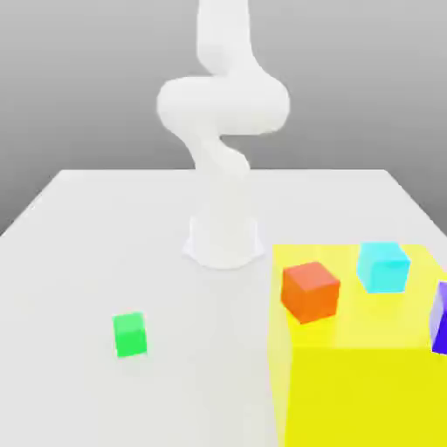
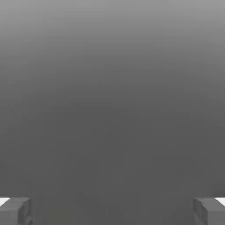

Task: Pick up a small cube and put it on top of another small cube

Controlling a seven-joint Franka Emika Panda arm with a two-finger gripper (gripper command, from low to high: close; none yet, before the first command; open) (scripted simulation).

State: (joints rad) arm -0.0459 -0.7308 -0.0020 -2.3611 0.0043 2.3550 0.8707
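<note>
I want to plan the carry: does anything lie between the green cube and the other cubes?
Nothing visible does. The green cube sits alone on the white table. The orange cube and cyan cube rest on a raised yellow block toward the exterior view's right.

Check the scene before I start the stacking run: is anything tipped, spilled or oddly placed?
Nothing stands out. The green cube sits flat on the table; the orange cube and cyan cube rest upright on the yellow block.

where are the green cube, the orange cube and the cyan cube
green cube (image 1: 130, 335), exterior view, front face
orange cube (image 1: 309, 292), exterior view, front face
cyan cube (image 1: 383, 267), exterior view, front face
</note>
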